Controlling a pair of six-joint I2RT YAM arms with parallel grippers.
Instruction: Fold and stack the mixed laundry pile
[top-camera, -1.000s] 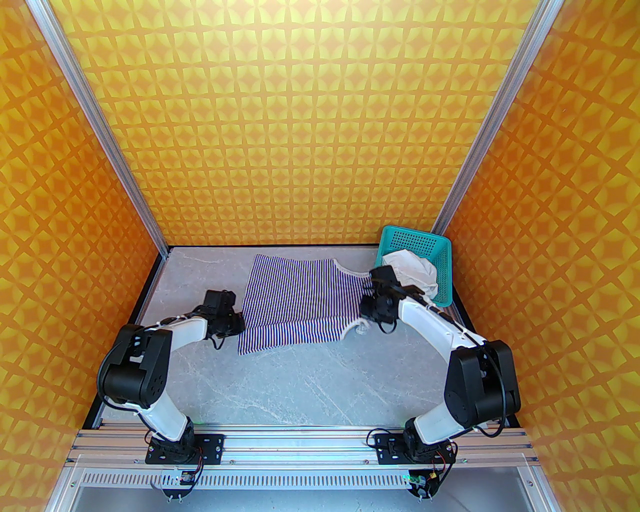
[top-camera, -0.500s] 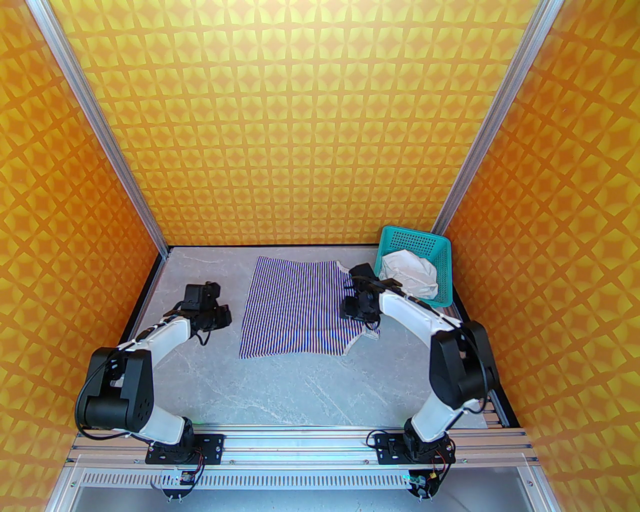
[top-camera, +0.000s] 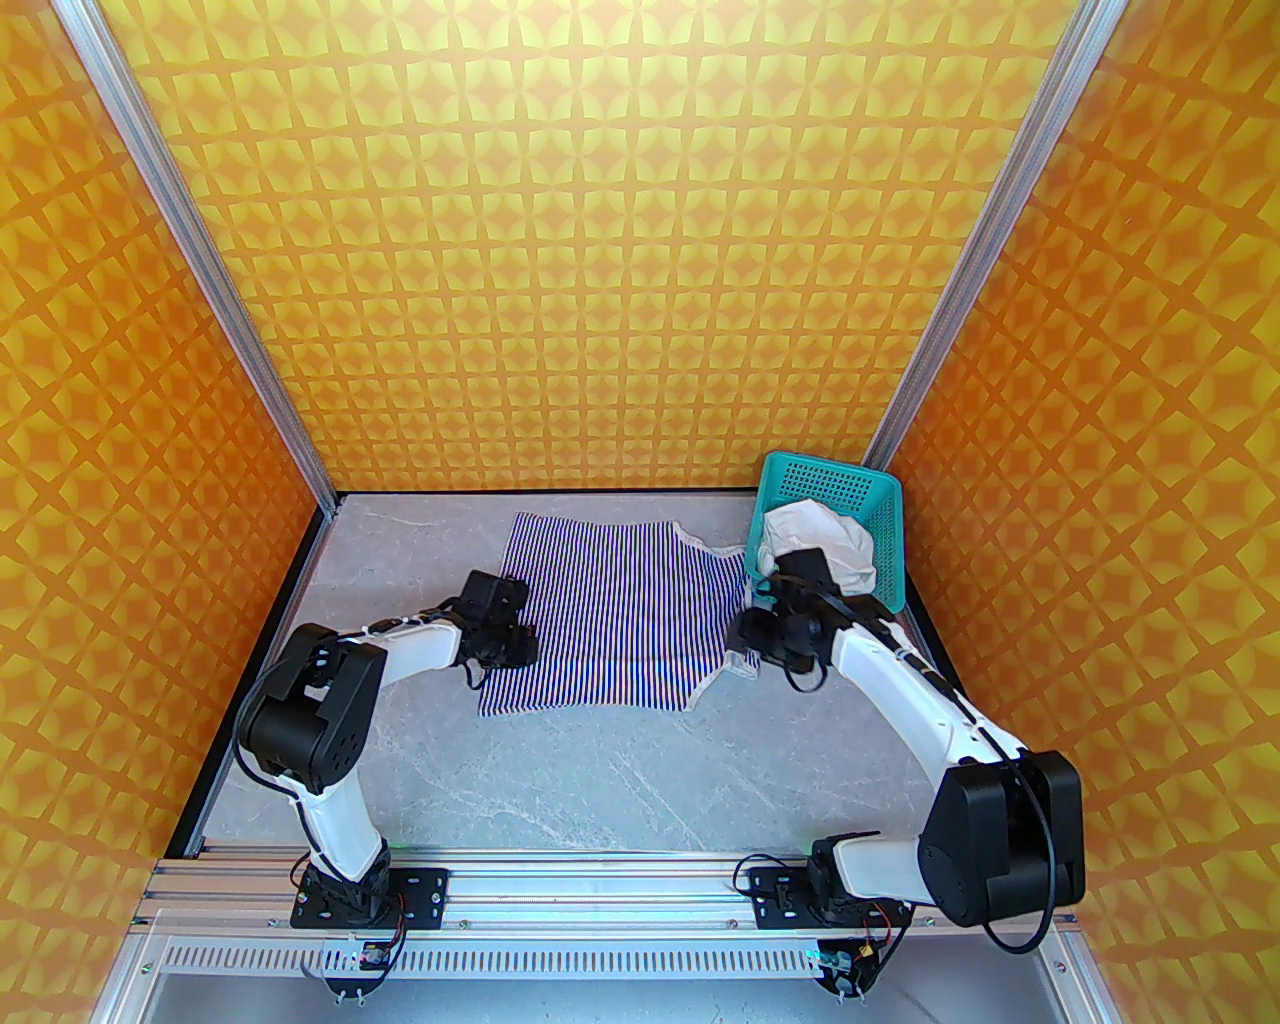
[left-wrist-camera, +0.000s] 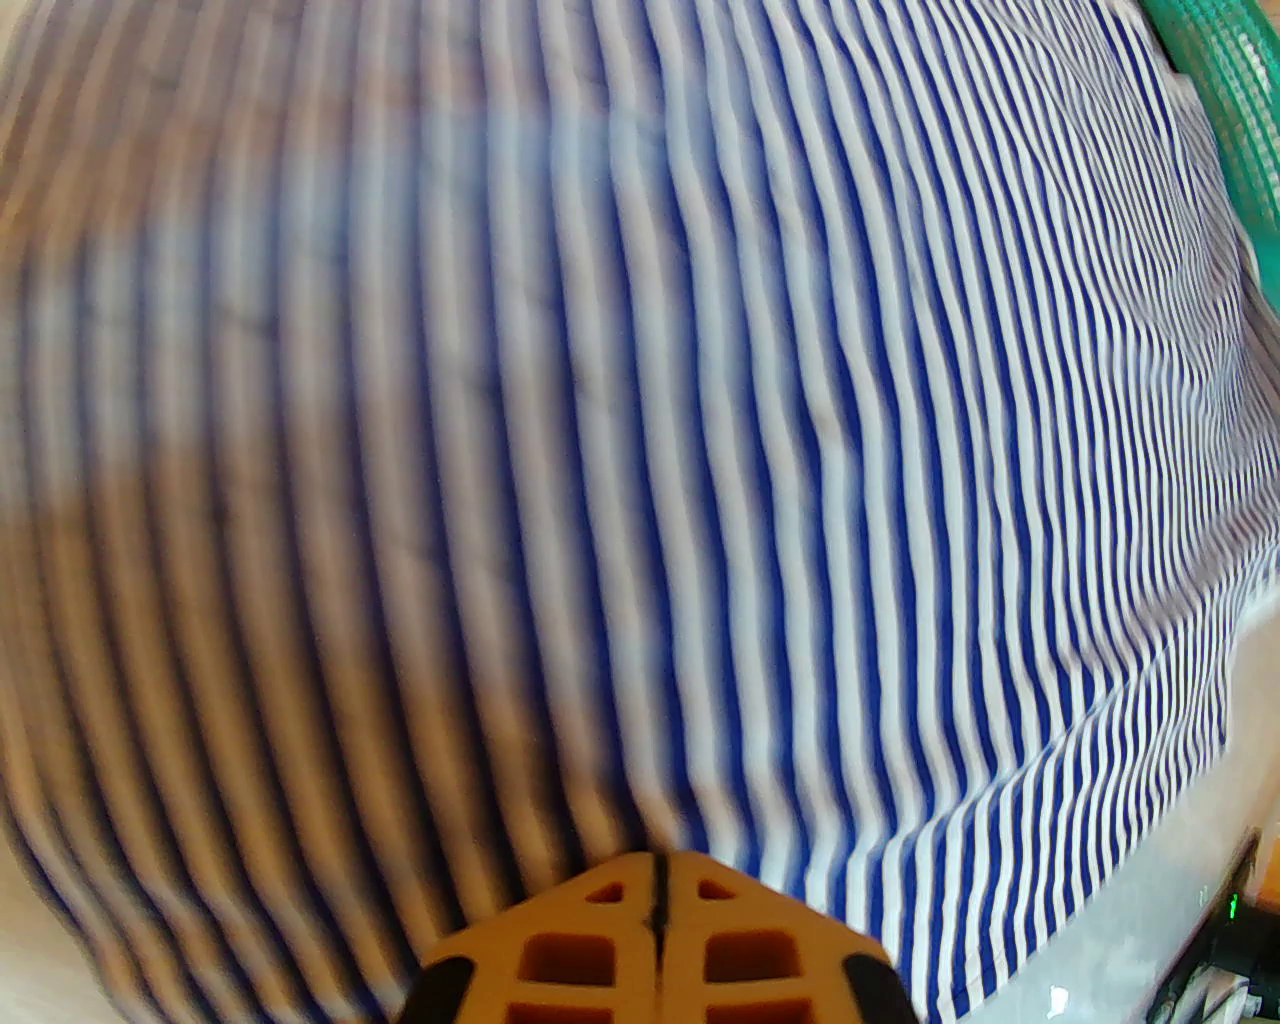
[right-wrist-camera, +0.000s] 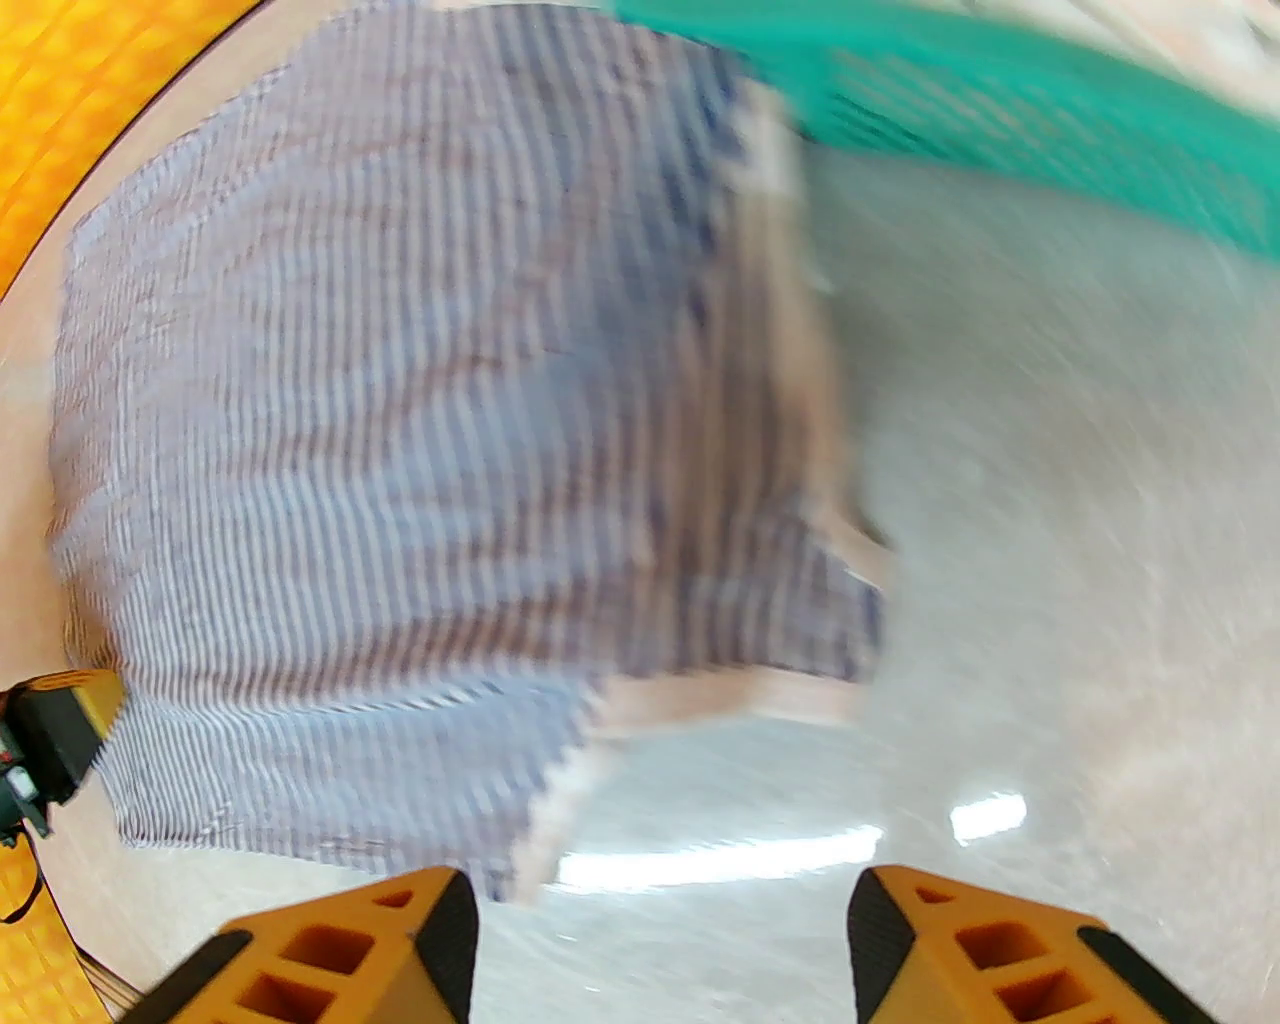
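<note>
From above, a blue-white-red striped garment (top-camera: 610, 620) lies spread flat on the grey marbled tabletop (top-camera: 600, 780). A crumpled white cloth (top-camera: 825, 545) sits in the teal perforated basket (top-camera: 835, 480) at the far right corner. The left claw (top-camera: 505, 648) hangs over the garment's left edge. The right claw (top-camera: 757, 640) is at its right edge, beside the whitish trim.

The left wrist camera finds the left claw's orange fingers (left-wrist-camera: 600, 930) pressed together, closed, over the stripes.

The right wrist camera, blurred, finds the right claw open. Its fingers (right-wrist-camera: 420, 940) stand well apart above the tabletop, near the garment's trimmed corner, with the basket beyond.
</note>
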